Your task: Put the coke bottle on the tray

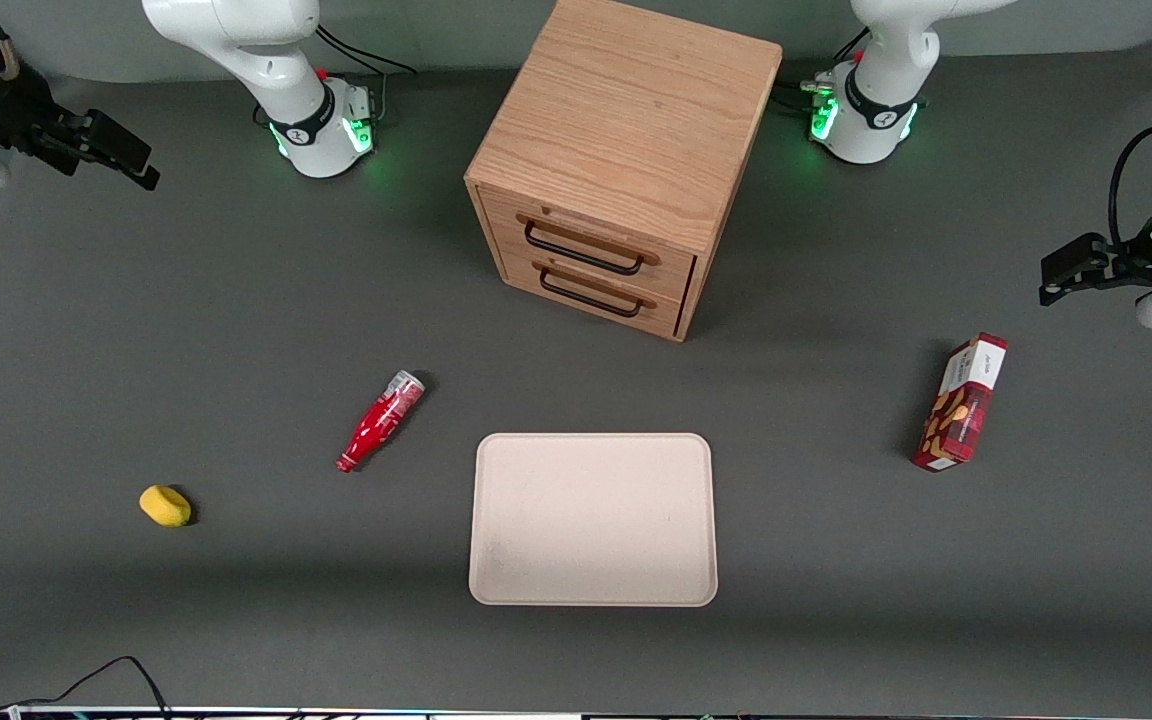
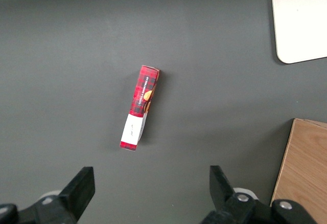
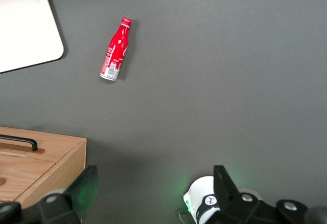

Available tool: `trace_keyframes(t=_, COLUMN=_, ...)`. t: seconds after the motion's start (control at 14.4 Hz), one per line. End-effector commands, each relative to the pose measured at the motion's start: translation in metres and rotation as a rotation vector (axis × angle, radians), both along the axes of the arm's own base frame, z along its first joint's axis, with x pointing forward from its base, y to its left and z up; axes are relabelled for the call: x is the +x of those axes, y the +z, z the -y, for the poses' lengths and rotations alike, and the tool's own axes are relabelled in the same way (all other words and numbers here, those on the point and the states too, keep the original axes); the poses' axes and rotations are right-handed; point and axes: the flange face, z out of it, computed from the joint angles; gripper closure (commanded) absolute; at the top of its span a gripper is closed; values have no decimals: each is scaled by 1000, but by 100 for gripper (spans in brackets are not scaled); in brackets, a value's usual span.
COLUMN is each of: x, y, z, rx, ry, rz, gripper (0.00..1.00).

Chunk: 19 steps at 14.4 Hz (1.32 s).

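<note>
The coke bottle (image 1: 381, 420) is a slim red bottle lying on its side on the grey table, cap end nearer the front camera and silvery base toward the drawer cabinet. It also shows in the right wrist view (image 3: 115, 50). The beige tray (image 1: 593, 520) lies flat beside the bottle with nothing on it; one corner shows in the right wrist view (image 3: 25, 24). My gripper (image 1: 131, 160) hangs high over the working arm's end of the table, farther from the front camera than the bottle and well apart from it. In the right wrist view the gripper (image 3: 153, 188) is wide open and empty.
A wooden two-drawer cabinet (image 1: 616, 170) stands farther from the front camera than the tray. A yellow lemon-like object (image 1: 165, 505) lies toward the working arm's end. A red snack box (image 1: 961, 402) lies toward the parked arm's end. A black cable (image 1: 106, 675) runs along the table's front edge.
</note>
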Motion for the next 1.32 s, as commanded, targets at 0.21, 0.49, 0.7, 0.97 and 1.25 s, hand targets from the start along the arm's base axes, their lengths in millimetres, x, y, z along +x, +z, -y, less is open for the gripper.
trace_keyframes(t=0.21, x=2, y=6, z=1, rx=11, ry=17, rz=-48, gripper=0)
trace_keyframes(t=0.49, x=1, y=10, z=-7, rx=15, ry=26, rz=-42, gripper=0)
trace_keyframes(t=0.7, x=22, y=22, z=-34, rx=20, ry=-4, rz=-11, gripper=0)
trace_keyframes(t=0.97, x=77, y=-20, z=-84, rx=50, ry=-157, rz=-64, gripper=0)
trace_keyframes(t=1.25, x=137, y=-143, z=-118, rx=31, ry=-333, rz=-180, gripper=0)
